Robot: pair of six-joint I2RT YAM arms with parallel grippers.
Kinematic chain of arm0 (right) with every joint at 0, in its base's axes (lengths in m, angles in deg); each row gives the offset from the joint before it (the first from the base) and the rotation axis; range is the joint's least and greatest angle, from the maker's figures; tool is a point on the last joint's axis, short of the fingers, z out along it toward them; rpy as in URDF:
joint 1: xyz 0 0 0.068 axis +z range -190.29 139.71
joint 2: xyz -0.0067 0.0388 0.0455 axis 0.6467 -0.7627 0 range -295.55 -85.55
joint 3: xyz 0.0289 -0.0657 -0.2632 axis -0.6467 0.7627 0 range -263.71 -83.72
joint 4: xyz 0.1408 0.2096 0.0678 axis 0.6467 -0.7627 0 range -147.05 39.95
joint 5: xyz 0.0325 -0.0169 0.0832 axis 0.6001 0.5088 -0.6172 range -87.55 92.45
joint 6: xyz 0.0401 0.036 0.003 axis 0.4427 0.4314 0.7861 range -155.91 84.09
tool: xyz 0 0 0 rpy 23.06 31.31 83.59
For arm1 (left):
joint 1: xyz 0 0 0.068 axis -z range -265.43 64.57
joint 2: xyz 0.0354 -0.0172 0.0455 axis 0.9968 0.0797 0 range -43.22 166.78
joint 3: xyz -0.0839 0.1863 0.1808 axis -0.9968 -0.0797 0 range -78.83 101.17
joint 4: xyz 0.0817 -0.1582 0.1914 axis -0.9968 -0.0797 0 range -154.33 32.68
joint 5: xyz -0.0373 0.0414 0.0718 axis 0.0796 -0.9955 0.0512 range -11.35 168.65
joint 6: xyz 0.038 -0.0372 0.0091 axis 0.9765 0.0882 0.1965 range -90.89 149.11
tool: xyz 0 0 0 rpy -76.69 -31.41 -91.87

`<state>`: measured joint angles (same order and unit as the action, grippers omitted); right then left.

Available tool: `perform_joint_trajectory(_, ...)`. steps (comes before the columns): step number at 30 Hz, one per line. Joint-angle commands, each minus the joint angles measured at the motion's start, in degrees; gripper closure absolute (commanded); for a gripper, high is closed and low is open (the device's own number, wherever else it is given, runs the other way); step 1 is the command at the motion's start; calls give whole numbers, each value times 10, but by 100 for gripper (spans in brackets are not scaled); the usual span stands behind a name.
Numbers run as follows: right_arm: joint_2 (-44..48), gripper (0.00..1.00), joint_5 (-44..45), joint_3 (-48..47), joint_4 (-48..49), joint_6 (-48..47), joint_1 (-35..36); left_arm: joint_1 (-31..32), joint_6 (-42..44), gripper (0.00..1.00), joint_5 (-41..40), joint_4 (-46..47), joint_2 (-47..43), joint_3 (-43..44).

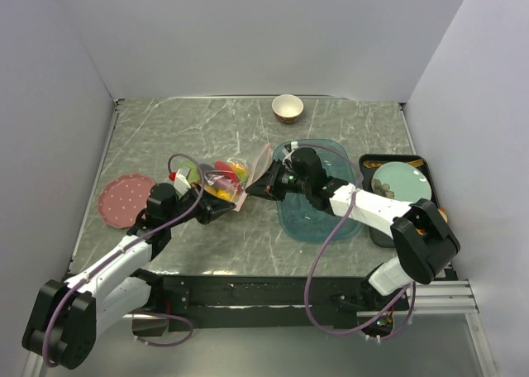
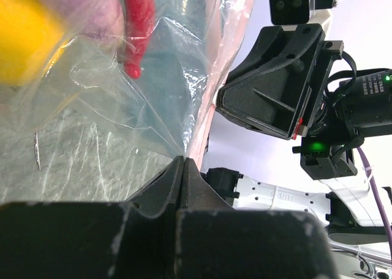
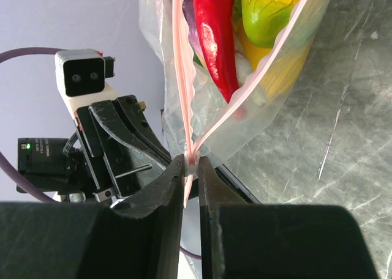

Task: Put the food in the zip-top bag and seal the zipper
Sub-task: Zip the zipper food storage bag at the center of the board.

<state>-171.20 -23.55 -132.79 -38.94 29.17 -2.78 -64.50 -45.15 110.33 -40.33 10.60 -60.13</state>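
The clear zip-top bag (image 1: 225, 178) lies between my two grippers with food inside. The right wrist view shows a red chili (image 3: 214, 34) and a yellow-green fruit (image 3: 269, 10) in the bag (image 3: 275, 101). Its pink zipper (image 3: 181, 65) splits into two strips above my right gripper (image 3: 192, 161), which is shut on the zipper's end. My left gripper (image 2: 182, 159) is shut on the bag's edge (image 2: 177, 132) beside the pink strip (image 2: 214, 83); a chili (image 2: 138, 28) and a yellow lemon (image 2: 24, 34) show through the plastic. From above, the left gripper (image 1: 223, 210) and right gripper (image 1: 258, 184) face each other.
A teal oval tray (image 1: 318, 220) lies under my right arm. A cream-and-brown bowl (image 1: 288, 107) stands at the back. A pink dotted plate (image 1: 124, 199) lies at the left. A black tray (image 1: 382, 232) with a teal plate (image 1: 401, 183) is at the right.
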Motion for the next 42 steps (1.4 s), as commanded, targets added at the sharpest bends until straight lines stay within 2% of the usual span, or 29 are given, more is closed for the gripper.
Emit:
perform_joint_trajectory(1, 0, 88, 27, -26, 22, -8, -20, -2, 25, 99, 26, -25, -9, 25)
perform_joint_trajectory(42, -20, 87, 7, -43, 19, -29, -83, -16, 68, 99, 43, -93, -31, 44)
